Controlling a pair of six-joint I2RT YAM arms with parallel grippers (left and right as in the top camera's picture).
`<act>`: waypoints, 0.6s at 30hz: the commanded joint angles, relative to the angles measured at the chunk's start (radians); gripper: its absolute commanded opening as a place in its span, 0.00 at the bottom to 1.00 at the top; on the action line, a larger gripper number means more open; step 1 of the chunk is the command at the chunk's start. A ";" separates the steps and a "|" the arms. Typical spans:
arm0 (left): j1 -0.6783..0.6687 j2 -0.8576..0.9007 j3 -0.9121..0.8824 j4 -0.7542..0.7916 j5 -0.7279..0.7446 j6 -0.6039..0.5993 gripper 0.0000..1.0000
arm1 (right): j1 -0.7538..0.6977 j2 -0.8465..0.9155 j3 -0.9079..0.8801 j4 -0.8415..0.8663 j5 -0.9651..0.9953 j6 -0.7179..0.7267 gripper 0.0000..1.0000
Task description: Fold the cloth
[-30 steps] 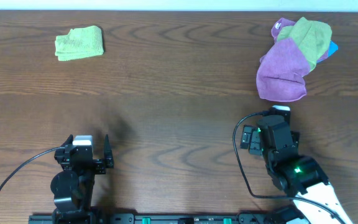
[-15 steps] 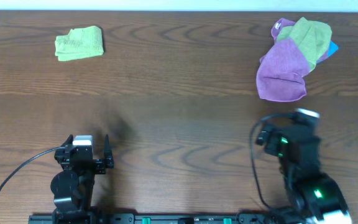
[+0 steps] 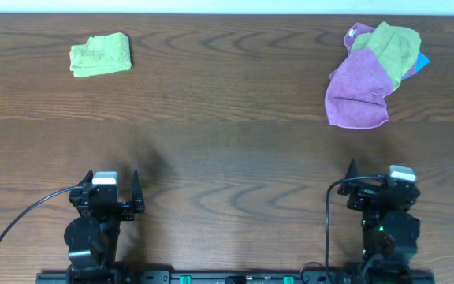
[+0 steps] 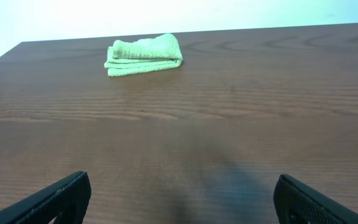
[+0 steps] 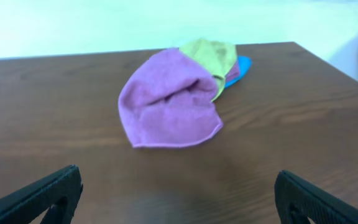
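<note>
The lime yellow-green cloth (image 3: 100,55) lies folded into a small flat bundle at the far left of the table; it also shows in the left wrist view (image 4: 143,54). My left gripper (image 3: 115,196) rests near the front edge, far from the cloth, open and empty, with its fingertips at the bottom corners of its wrist view (image 4: 179,200). My right gripper (image 3: 377,189) rests near the front edge on the right, open and empty (image 5: 178,199).
A pile of cloths sits at the far right: a purple cloth (image 3: 357,93) with a duller green cloth (image 3: 392,46) on top and a bit of blue sticking out from underneath, also in the right wrist view (image 5: 169,102). A black cable (image 3: 22,217) runs from the left arm.
My right arm has turned and moved a little to the right and up. The left arm and both cloth groups have not moved.
</note>
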 commanded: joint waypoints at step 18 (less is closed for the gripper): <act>-0.003 -0.008 -0.024 -0.001 0.006 -0.004 0.95 | -0.016 -0.151 -0.076 0.026 -0.060 -0.063 0.99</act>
